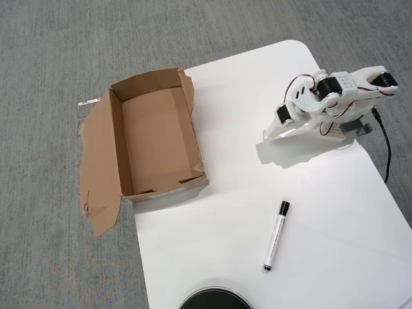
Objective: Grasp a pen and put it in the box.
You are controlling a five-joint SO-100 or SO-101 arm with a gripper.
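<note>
The pen point(276, 235), white with a black cap at its upper end, lies on the white table point(219, 244) in the overhead view, low and right of centre. The brown cardboard box point(158, 138) sits open and empty at the table's left edge, with one wide flap point(100, 167) spread flat over the carpet. My arm is folded at the upper right. Its gripper point(269, 132) points down-left, its jaws forming one closed wedge with nothing in them. It is well above the pen and far right of the box.
A black round object point(214, 299) pokes in at the bottom edge below the pen. A black cable point(387, 151) runs down the table's right side from the arm's base. Grey carpet point(51, 64) surrounds the table.
</note>
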